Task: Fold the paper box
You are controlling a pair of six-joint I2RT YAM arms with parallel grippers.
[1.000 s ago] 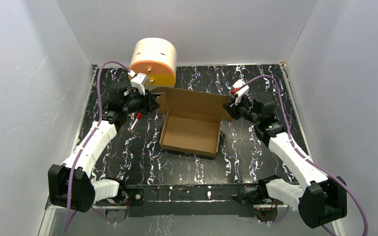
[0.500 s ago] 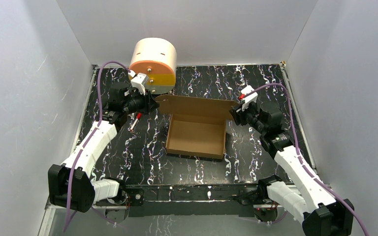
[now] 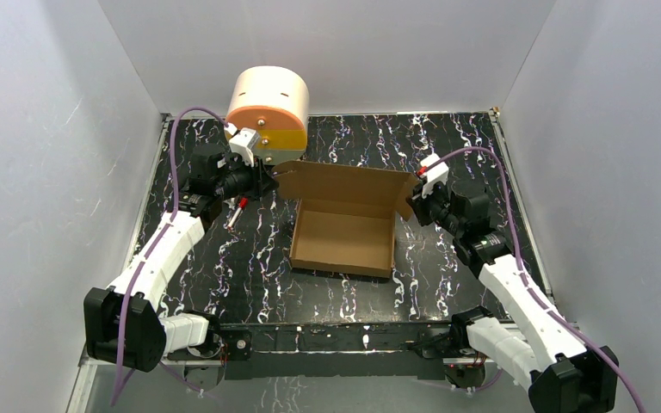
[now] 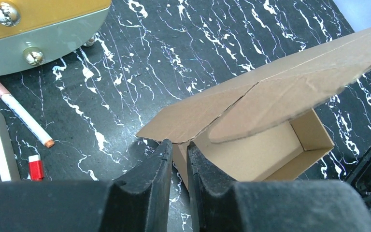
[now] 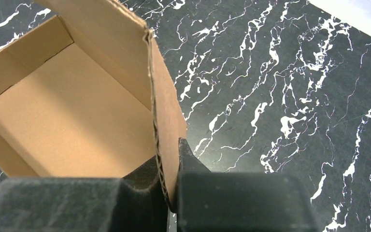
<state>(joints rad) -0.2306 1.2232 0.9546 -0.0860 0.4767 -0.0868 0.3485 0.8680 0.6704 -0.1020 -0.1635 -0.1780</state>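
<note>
The brown cardboard paper box (image 3: 344,239) sits open in the middle of the table, with its lid flap (image 3: 344,182) raised along the far side. My left gripper (image 3: 265,182) is at the lid's left corner. In the left wrist view its jaws (image 4: 176,145) stand almost closed, with the flap's edge (image 4: 183,125) at the very tips. My right gripper (image 3: 411,204) is shut on the lid's right side flap (image 5: 166,111), which runs down between the jaws (image 5: 166,164). The box's inside (image 5: 67,121) is bare.
A cream cylinder with an orange and yellow front (image 3: 267,107) stands at the back left, just behind my left gripper; its front also shows in the left wrist view (image 4: 34,24). A marker pen (image 3: 237,211) lies left of the box. White walls enclose the black marbled table (image 3: 447,138).
The box has shifted right and squared up. My right arm swung out to the right with the side flap. The lid dipped, then rose a little. My left gripper has stayed in place.
</note>
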